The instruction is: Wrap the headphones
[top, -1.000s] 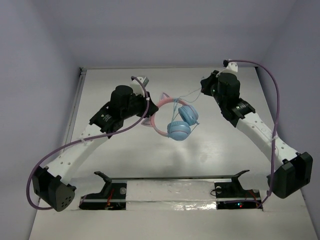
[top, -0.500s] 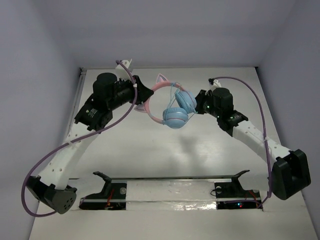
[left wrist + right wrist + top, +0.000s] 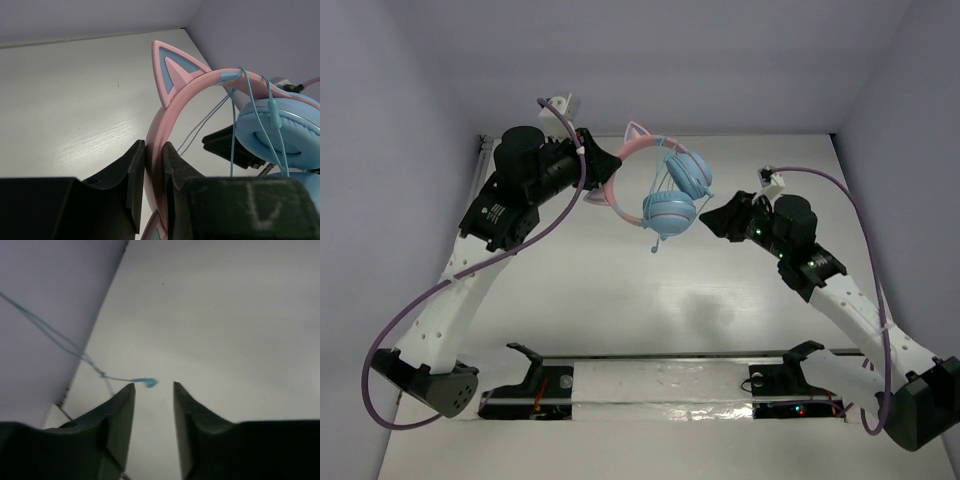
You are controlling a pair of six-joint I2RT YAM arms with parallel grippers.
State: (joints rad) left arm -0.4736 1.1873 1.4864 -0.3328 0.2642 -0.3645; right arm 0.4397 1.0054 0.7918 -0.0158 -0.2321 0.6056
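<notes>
The headphones (image 3: 665, 195) hang in the air over the far middle of the table. My left gripper (image 3: 607, 166) is shut on their pink cat-ear headband (image 3: 172, 107), with the two light-blue ear cups (image 3: 280, 130) hanging to its right. The thin light-blue cable (image 3: 660, 235) is looped round the cups, and its plug end dangles below them. My right gripper (image 3: 713, 217) is open and empty, just right of the cups. In the right wrist view the cable's end (image 3: 149, 383) hangs just beyond my open fingertips (image 3: 131, 388), apart from them.
The white table (image 3: 650, 300) is walled by grey panels at the back and sides. A metal rail with black brackets (image 3: 660, 375) runs along the near edge. Thick purple robot cables (image 3: 420, 310) trail along both arms.
My left gripper has lifted the headphones higher and toward the back. My right gripper has swung down and toward the near side of the table, and now stands open.
</notes>
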